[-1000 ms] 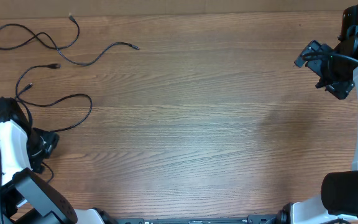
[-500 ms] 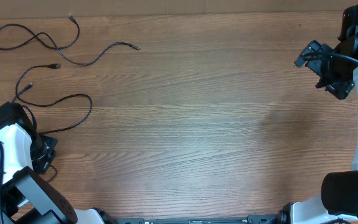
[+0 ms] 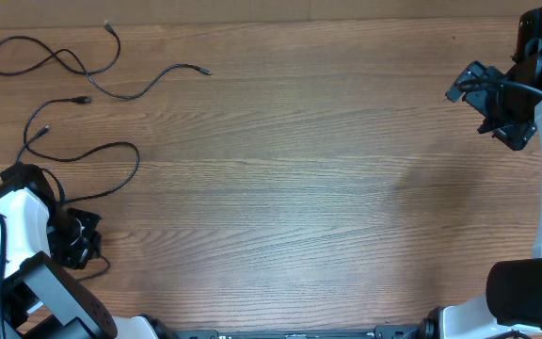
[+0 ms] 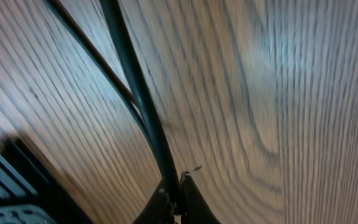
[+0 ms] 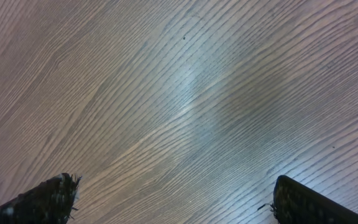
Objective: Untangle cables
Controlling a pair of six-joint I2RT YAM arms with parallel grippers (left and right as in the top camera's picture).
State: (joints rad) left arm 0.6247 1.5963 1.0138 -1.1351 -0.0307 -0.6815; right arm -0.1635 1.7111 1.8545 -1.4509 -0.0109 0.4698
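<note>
Cables (image 3: 135,155), thin black flexible cords with small plugs, lie looped near the left edge of the brown wood-grain table (image 3: 299,188), one strand (image 4: 143,99) apparently pinched in the closed jaws of the left gripper (image 4: 176,200), while the right gripper (image 5: 176,202) holds its jaws wide apart.

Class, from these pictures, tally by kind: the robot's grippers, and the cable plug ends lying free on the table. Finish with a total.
Grippers: 2 (left gripper, shut on a cable; right gripper, open)
Free plug ends: 4
Total: 6
</note>
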